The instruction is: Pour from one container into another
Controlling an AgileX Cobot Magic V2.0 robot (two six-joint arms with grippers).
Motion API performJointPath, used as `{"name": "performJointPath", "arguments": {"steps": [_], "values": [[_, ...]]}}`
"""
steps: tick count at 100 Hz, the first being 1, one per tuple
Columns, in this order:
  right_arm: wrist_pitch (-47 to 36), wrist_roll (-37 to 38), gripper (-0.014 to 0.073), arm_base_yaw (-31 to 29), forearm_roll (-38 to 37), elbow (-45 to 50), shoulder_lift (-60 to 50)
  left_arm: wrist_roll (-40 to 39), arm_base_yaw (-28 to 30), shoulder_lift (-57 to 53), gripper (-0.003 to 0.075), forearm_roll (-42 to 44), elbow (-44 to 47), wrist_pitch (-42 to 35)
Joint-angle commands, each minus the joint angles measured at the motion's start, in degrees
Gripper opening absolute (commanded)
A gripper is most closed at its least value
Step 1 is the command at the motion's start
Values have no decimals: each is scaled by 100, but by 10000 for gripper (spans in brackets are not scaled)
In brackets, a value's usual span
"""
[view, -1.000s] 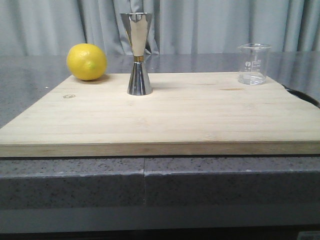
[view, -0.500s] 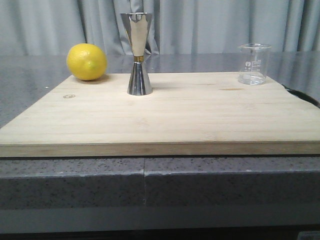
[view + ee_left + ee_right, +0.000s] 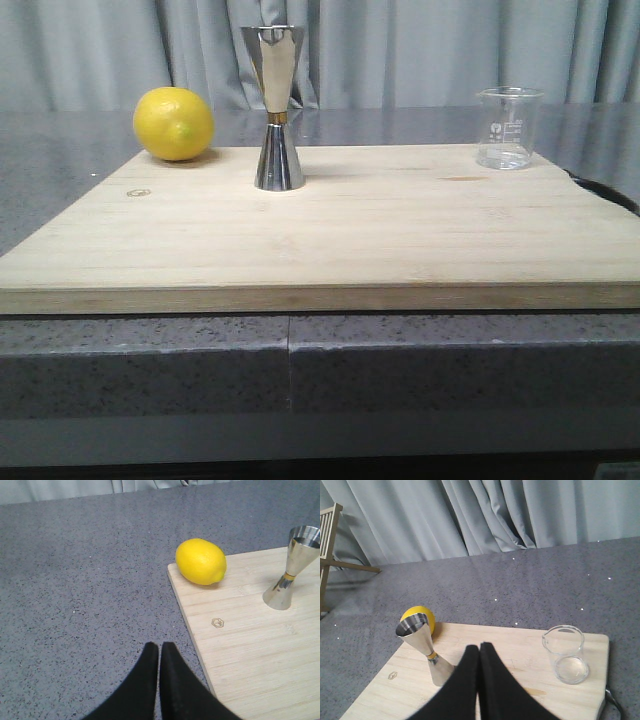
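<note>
A grey speckled counter carries a pale wooden cutting board. On its far left corner rests a lemon, with the upright steel jigger just beside it. The clear glass beaker stands at the far right corner. The left end effector and right end effector hover with fingers pressed together, holding nothing.
</note>
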Motion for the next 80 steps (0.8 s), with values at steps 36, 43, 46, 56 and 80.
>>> {"name": "performJointPath", "arguments": {"steps": [36,43,46,56,80], "values": [[237,16,-67,-33,-130,-151,-30,-37,1030,-1446,-21,-39,1169,-1203],[237,16,-67,-33,-130,-151,-30,-37,1292,-2058,-21,-26,1778,-1505],[237,16,-67,-33,-130,-151,-29,-37,1369,-2288,-21,-12,2022,-1623],[237,16,-67,-33,-130,-151,-29,-37,1519,-2996,-21,63,2843,-1922],[249,16,-67,-33,-130,-151,-29,-37,1533,-3919,-21,103,4284,-3153]]}}
